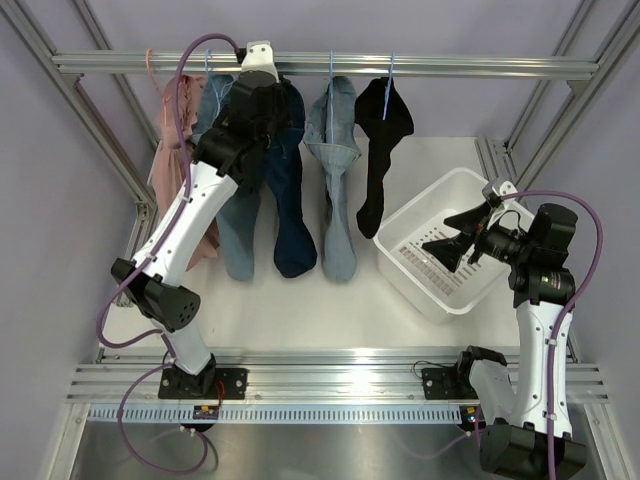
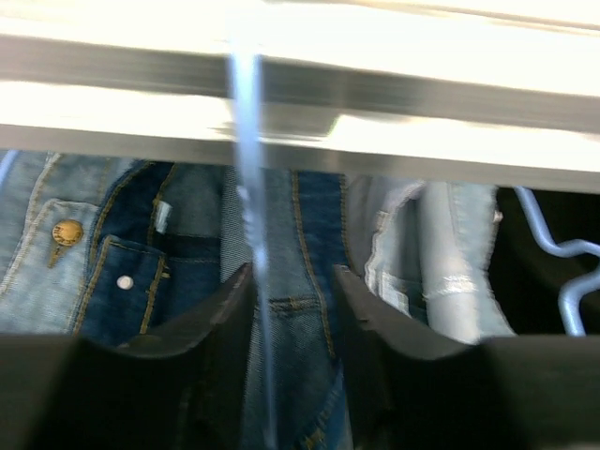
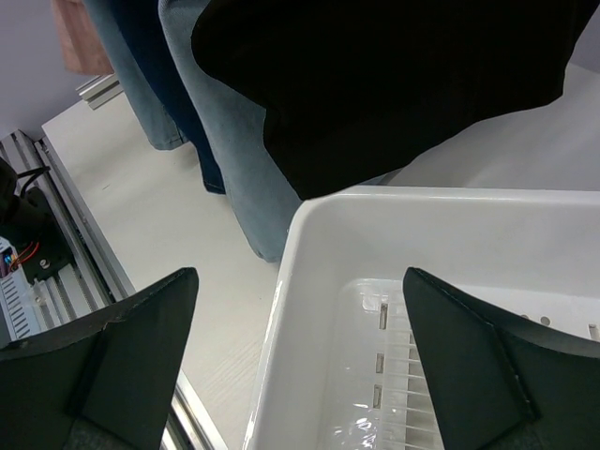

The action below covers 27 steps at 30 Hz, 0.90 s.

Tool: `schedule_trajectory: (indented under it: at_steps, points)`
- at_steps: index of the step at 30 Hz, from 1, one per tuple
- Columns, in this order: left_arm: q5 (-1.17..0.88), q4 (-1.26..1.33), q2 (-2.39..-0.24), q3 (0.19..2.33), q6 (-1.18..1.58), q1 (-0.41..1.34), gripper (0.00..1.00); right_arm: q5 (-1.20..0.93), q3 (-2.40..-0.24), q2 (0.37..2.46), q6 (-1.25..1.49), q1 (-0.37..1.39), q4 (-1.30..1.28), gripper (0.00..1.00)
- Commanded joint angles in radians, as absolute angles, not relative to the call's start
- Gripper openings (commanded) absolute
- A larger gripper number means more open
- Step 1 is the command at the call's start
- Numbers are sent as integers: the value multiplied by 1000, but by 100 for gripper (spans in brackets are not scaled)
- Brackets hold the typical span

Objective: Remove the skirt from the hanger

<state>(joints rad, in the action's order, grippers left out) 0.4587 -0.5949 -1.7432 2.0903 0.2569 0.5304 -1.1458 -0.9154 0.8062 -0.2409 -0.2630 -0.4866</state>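
Note:
Several garments hang from the rail (image 1: 450,66): a pink one (image 1: 168,150) at the left, pale jeans (image 1: 236,235), a dark denim piece (image 1: 292,200), a pale denim piece (image 1: 335,170) and a black one (image 1: 383,130). I cannot tell which is the skirt. My left gripper (image 1: 258,55) is raised to the rail at the dark denim. In the left wrist view it (image 2: 292,272) is closing, with a pale blue hanger hook (image 2: 246,141) and a denim waistband (image 2: 295,281) between its jaws. My right gripper (image 1: 447,232) is open and empty over the white basket (image 1: 452,178).
The rail (image 2: 422,94) runs just above the left fingers. Another blue hanger (image 2: 572,272) shows at the right. The basket's rim (image 3: 300,216) lies below my right gripper (image 3: 300,281), with the black garment (image 3: 394,84) hanging just behind. Frame posts stand at both sides.

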Motion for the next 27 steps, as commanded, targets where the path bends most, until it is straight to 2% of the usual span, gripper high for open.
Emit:
schedule_trajectory:
  at_steps: [1,2,4,5,9,19,27]
  points:
    - [508,-528,-1743,2140,241,511,36,-1172,-931,805,-262,-265,-485,99]
    - [509,-519,-1746,2138,238,506,30,-1172,-931,805,-262,-264,-485,99]
    - [506,-511,-1747,2137,227,506,28,-1173,-933,805,-264,-265,-488,99]
    - [505,-500,-1747,2129,224,502,20,-1173,-933,805,-265,-265,-489,99]
    - [488,-474,-1740,2105,210,494,0,-1170,-934,801,-276,-265,-502,99]
    - [422,-394,-1655,2079,149,494,0,-1166,-971,784,-340,-267,-574,100]
    - [365,-371,-1536,2005,137,495,0,-1210,-1077,807,-478,-265,-747,100]
